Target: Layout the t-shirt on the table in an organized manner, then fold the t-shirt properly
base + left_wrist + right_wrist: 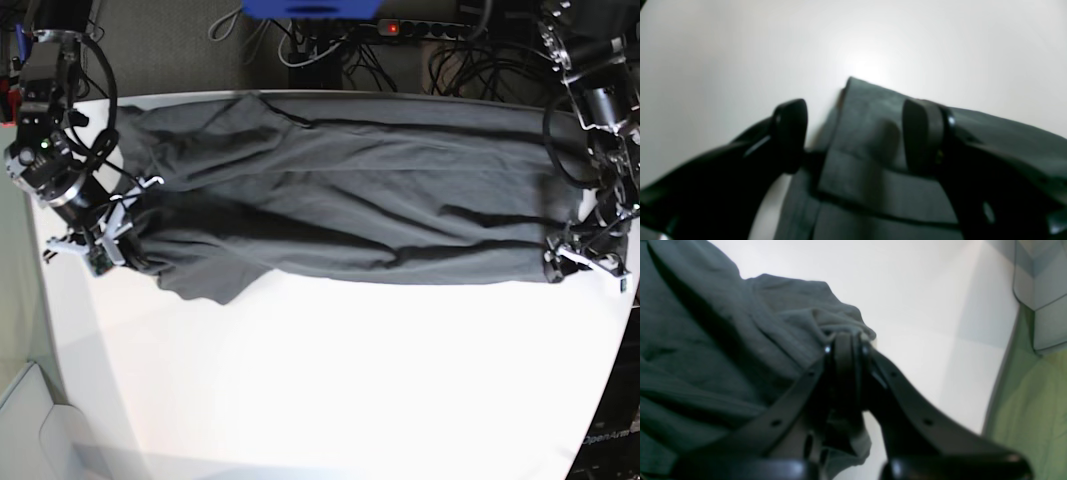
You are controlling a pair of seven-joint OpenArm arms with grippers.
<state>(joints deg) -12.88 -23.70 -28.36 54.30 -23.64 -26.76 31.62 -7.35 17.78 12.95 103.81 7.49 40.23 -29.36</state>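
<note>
**Left hand open over the hem, right hand pinching cloth**

The left hand (853, 136) stands wide, its fingers astride the t-shirt (340, 200) hem at the base view's right edge. The shirt stretches left to right across the upper worktop (350, 380). At the far left the right hand (846, 346) is closed, gripping bunched fabric.
</note>
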